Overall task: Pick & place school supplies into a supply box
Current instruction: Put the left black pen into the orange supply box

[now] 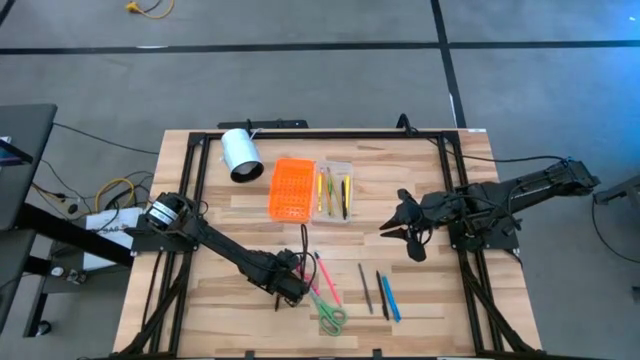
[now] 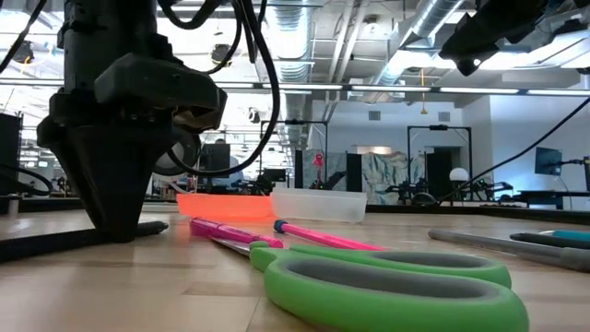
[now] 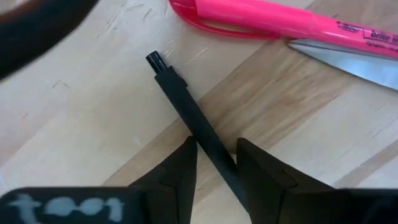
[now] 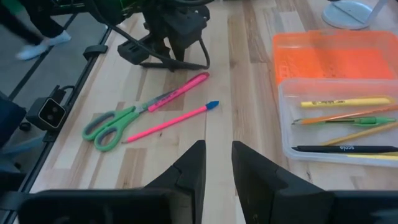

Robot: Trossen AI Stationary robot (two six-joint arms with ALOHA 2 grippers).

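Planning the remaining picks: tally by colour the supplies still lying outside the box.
Pink: 2, highlighter, pink pencil
Green: 1, scissors
Black or dark: 2, black pen, dark pen
Grey: 1, grey pencil
Blue: 1, blue pen
Total: 7

Orange lid (image 1: 291,189) and clear tray (image 1: 335,190) sit side by side at upper centre, pens inside the tray. Green scissors (image 1: 331,317), pink pens (image 1: 327,284), dark pens (image 1: 365,287) lie flat, lower centre.
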